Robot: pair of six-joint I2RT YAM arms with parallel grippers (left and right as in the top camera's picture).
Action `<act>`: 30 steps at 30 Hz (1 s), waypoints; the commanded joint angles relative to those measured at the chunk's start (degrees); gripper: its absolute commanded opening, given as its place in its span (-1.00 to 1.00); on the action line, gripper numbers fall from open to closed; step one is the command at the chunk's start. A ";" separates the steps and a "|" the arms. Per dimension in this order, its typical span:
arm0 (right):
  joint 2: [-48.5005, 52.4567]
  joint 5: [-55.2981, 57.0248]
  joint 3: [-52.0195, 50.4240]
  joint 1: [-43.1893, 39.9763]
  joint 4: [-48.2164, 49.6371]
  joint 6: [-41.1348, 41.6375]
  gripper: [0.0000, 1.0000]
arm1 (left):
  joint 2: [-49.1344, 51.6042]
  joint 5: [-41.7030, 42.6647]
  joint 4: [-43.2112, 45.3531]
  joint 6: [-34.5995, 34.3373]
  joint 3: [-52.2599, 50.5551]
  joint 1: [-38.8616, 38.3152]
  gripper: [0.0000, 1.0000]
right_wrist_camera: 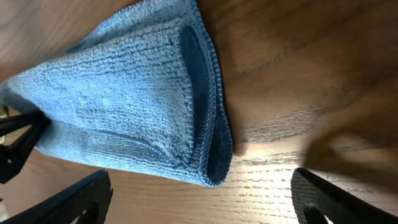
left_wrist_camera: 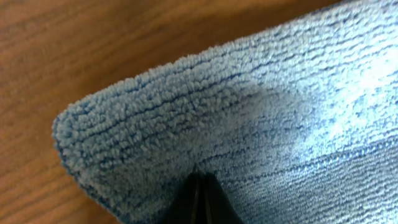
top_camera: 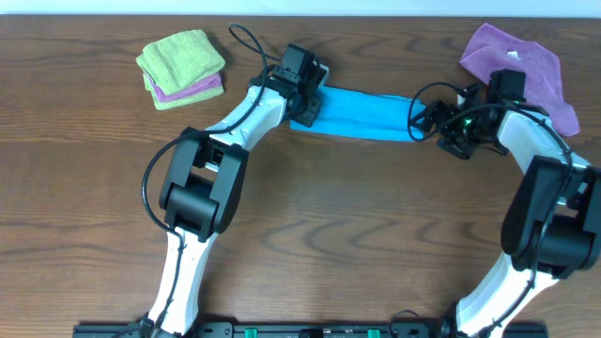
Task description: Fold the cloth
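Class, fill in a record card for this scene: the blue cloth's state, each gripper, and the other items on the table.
cloth: the blue cloth is folded into a long strip and lies flat on the wooden table
left gripper: the left gripper is shut, tips on the strip's corner nearest the green cloth
right gripper: the right gripper is open wide at the strip's other end and not closed on it
other items: lime-green folded cloth; loose purple cloth behind the right arm

Robot test bench: wood-grain table [top_camera: 357,235], base rail [top_camera: 310,330] at edge.
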 commanded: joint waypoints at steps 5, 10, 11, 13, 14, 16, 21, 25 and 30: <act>-0.24 3.30 0.94 -0.26 0.68 -1.49 0.86 | 3.48 2.14 -5.70 -2.23 -0.52 -1.22 -0.88; -0.24 3.72 0.94 -1.75 1.07 -1.53 0.89 | 3.48 2.27 -9.99 -3.45 -0.52 -3.02 -0.88; -0.24 3.74 0.94 -1.90 1.29 -1.70 0.88 | 3.48 2.27 -10.38 -3.45 -0.52 -3.32 -0.88; -0.24 3.74 0.94 -2.19 2.27 -1.70 0.91 | 3.48 2.27 -11.13 -3.45 -0.52 -3.78 -0.89; -0.24 3.80 0.94 -2.23 2.99 -1.90 0.92 | 3.48 2.27 -11.39 -3.48 -0.52 -3.98 -0.88; -0.22 3.85 0.94 -2.21 4.52 -1.90 0.93 | 3.48 2.29 -11.65 -3.48 -0.52 -4.13 -0.88; 1.14 2.16 0.92 -2.05 6.67 -1.88 0.95 | 3.45 2.29 -11.61 -3.45 -0.52 -4.13 -0.88; 3.82 -1.36 0.92 -2.16 8.22 -1.36 0.93 | 3.45 2.27 -11.47 -3.45 -0.52 -4.02 -0.88; 6.23 -5.20 0.92 -2.16 9.07 0.13 0.93 | 3.45 2.27 -11.34 -3.45 -0.52 -3.91 -0.88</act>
